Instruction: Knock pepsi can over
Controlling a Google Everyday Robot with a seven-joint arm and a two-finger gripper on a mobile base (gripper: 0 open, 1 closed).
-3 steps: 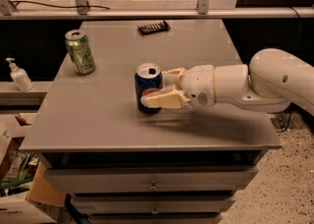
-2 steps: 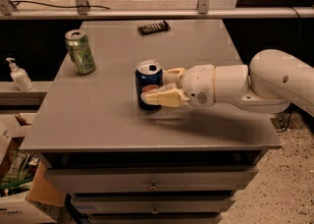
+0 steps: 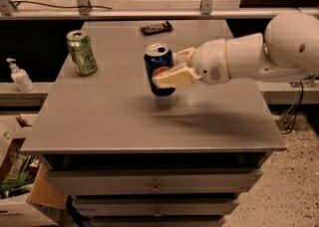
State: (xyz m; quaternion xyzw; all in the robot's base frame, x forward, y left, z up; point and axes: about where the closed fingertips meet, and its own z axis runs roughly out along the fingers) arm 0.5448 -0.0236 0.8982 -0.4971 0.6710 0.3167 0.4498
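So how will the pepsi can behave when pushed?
Tall and narrow, the pepsi can should tip easily. Once down, its round body would likely roll on the smooth table. It looks undented in the gripper, so it is probably stiff.

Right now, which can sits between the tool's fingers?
The dark blue pepsi can, gripped on both sides by the tool; the green can stands apart, untouched, toward the far corner.

— Where is the pepsi can (image 3: 158,66)?
— Near the middle of the table (image 3: 114,116), tilted; the gripper (image 3: 167,66) clasps it from the right (one finger before it, one behind).
— And the other can (image 3: 82,53)?
— Left of it, farther back. A flat pack (image 3: 156,27) lies near the back edge, and a bottle (image 3: 19,75) stands on the ledge left of the table.
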